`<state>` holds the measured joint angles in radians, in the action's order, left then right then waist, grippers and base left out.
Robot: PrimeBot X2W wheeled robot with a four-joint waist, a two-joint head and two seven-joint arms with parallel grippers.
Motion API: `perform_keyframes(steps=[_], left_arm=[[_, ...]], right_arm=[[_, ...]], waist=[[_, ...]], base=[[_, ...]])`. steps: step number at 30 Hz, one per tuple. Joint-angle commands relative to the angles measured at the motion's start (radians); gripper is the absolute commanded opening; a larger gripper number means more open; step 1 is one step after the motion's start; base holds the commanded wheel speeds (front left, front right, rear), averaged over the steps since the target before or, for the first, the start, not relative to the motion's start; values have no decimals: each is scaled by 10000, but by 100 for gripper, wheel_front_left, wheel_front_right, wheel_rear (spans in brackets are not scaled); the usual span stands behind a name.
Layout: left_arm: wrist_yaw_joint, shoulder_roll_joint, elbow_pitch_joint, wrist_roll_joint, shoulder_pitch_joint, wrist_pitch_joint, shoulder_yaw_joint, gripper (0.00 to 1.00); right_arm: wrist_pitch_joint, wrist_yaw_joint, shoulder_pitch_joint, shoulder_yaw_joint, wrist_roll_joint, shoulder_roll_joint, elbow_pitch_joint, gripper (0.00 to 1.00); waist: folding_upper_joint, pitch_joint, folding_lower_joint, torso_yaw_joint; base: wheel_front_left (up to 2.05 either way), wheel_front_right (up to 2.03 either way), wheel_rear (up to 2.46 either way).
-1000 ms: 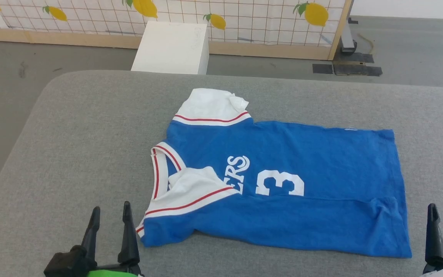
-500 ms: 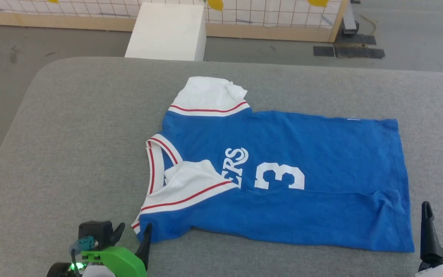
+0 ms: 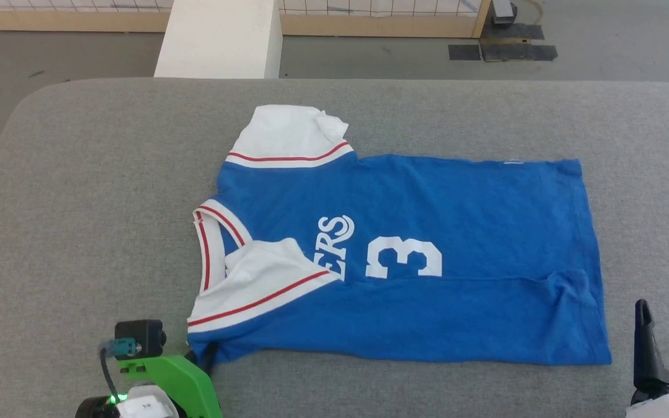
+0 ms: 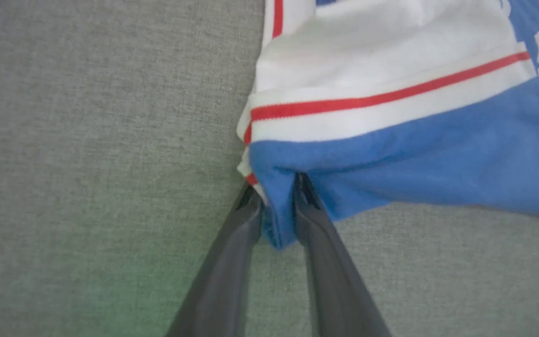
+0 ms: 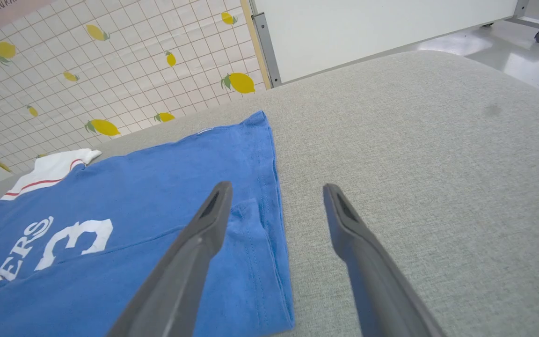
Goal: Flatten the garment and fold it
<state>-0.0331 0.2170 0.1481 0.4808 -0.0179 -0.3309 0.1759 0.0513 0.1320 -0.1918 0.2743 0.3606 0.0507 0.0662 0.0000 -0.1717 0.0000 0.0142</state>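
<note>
Shirt (image 3: 404,255) is lying mostly flat on your grey table (image 3: 79,203); your left hand (image 4: 277,187) is pinching its near blue corner; your right hand (image 5: 276,188) is hovering open beside its hem.

This looks like a robot test lab dressed as a set. A lemon-print backdrop (image 5: 110,93) in a wooden frame (image 3: 369,24) stands on bare grey floor (image 3: 79,52), beside a wheeled white panel (image 5: 382,32).

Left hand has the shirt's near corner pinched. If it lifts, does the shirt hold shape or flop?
Likely flops: the shirt bunches in the left hand and creases near its hem. Probably light, since the cloth looks thin. It may drag rather than slide on the textured grey table.
</note>
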Motion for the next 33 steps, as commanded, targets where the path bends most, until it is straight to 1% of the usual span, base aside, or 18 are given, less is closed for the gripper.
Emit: perform_keyframes(steps=[1,4,8,10,12,13,15,17,23,25,30,31,32,33], left_arm=[[7,-185,179,196,39,54,19,0],[-7,-218,27,291,-5,189,-61,0],[-95,-256,-415,389,-193,361,-178,0],[-138,-242,-672,364,-291,395,-168,0],[-168,-243,-864,330,-329,419,-134,0],[-172,-262,-989,309,-329,398,-61,0],[-176,-284,-1084,298,-307,394,-4,0],[-178,-304,-1130,276,-284,375,68,0],[-174,-359,-1167,286,-260,379,191,0],[-186,-325,-1179,305,-237,361,202,0],[-223,-246,-1237,308,-192,314,187,0],[-234,-230,-1256,309,-186,304,184,0],[-245,-219,-1272,307,-185,301,181,0],[-257,-207,-1291,308,-185,296,179,0]], right_arm=[[-86,-13,187,17,-4,-5,72,100],[-404,-13,233,3,-34,-5,193,100],[-1571,-13,334,-89,-88,-5,443,100],[-2653,-13,318,-125,-354,-5,545,100],[-3660,-13,286,-52,-297,-5,580,100],[-4475,-13,228,-162,-466,-5,789,100],[-4914,-13,218,-18,-421,-5,898,100],[-5206,-13,183,22,-439,-5,957,100],[-5444,-13,227,310,-546,-5,815,100],[-5577,-13,326,419,-725,-5,458,100],[-5649,-13,525,343,-582,-5,-46,100],[-5639,-13,582,324,-525,-5,-146,90],[-5627,-13,630,332,-456,-5,-225,47],[-5607,-13,687,330,-396,-5,-312,26]], waist=[[0,-11,0,-3],[0,-29,0,-22],[0,-77,0,-47],[0,-112,0,-94],[0,-147,0,-157],[0,-179,0,-233],[0,-210,0,-299],[0,-237,0,-364],[0,-307,0,-466],[0,-356,0,-481],[0,-404,0,-461],[0,-415,0,-451],[0,-424,0,-443],[0,-436,0,-432]], base=[[0,0,0],[0,0,0],[0,0,0],[0,0,0],[0,0,0],[0,0,0],[0,0,0],[0,0,0],[0,0,0],[0,0,0],[0,0,0],[0,0,0],[0,0,0],[0,0,0]])
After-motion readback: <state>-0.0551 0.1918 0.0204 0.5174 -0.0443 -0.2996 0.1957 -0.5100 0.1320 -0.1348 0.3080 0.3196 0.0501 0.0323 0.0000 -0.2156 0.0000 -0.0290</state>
